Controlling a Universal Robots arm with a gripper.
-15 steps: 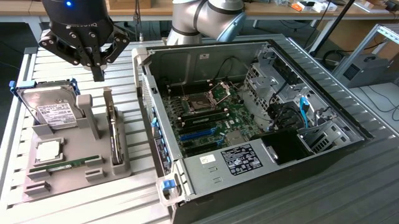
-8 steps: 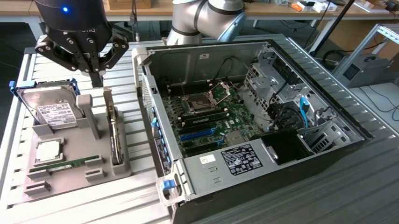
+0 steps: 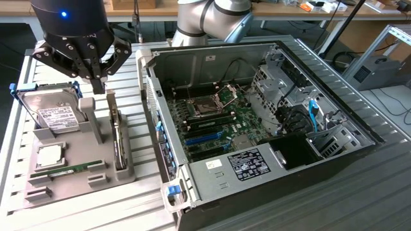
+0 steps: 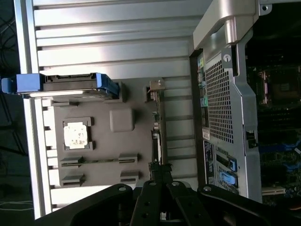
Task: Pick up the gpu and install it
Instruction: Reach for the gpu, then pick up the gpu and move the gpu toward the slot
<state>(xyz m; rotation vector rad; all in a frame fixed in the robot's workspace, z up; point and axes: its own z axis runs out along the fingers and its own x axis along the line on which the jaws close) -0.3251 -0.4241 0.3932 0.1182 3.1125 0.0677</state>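
Hard drive (image 3: 57, 115): upright in the grey holder (image 3: 70, 185), near the desk (image 3: 138, 207) edge on the exterior view's left.
End effector (image 3: 97, 85): fingers pressed together, empty, hanging over the holder's far end.
Gpu (image 3: 117, 134): on edge in the holder, just beside the end effector.
Risk: if lowered with fingers together, the tips would likely strike the gpu's top rim and tip it over.
Computer case (image 3: 192, 60): open, and its near wall stands in the way.

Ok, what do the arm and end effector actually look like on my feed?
The arm is built of rounded silver-grey tube segments with a light blue cap at the joint. The end effector has a glossy black cylindrical body with a small blue light glowing on it. Below that are black linkage bars dotted with pivot holes, tapering to a narrow tip.
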